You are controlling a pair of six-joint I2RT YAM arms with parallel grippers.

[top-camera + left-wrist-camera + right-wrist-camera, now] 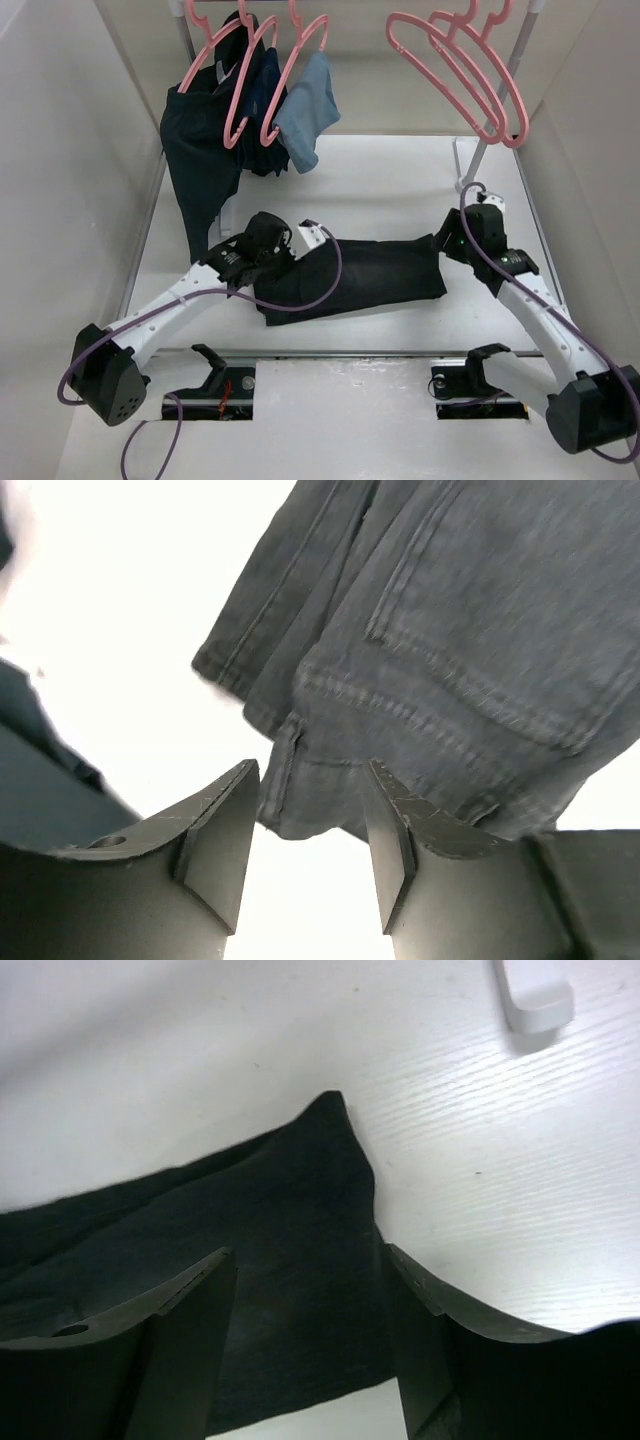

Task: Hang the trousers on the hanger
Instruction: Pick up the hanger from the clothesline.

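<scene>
The black trousers (365, 275) lie folded flat across the middle of the table. My left gripper (292, 243) is open over their left end. In the left wrist view the waistband and pocket seams (450, 650) fill the top, and the fabric's edge lies between my open fingers (225, 840). My right gripper (443, 247) is open over the right end. In the right wrist view the black cloth (280, 1240) with a pointed corner lies under the spread fingers (420, 1330). Empty pink hangers (455, 60) hang on the rail at the back right.
At the back left more pink hangers (240, 90) carry a dark navy-teal garment (200, 150) and a small light blue cloth (310, 110). The rack's slanted pole (490, 130) and white foot (535, 995) stand just behind my right gripper. White walls close both sides.
</scene>
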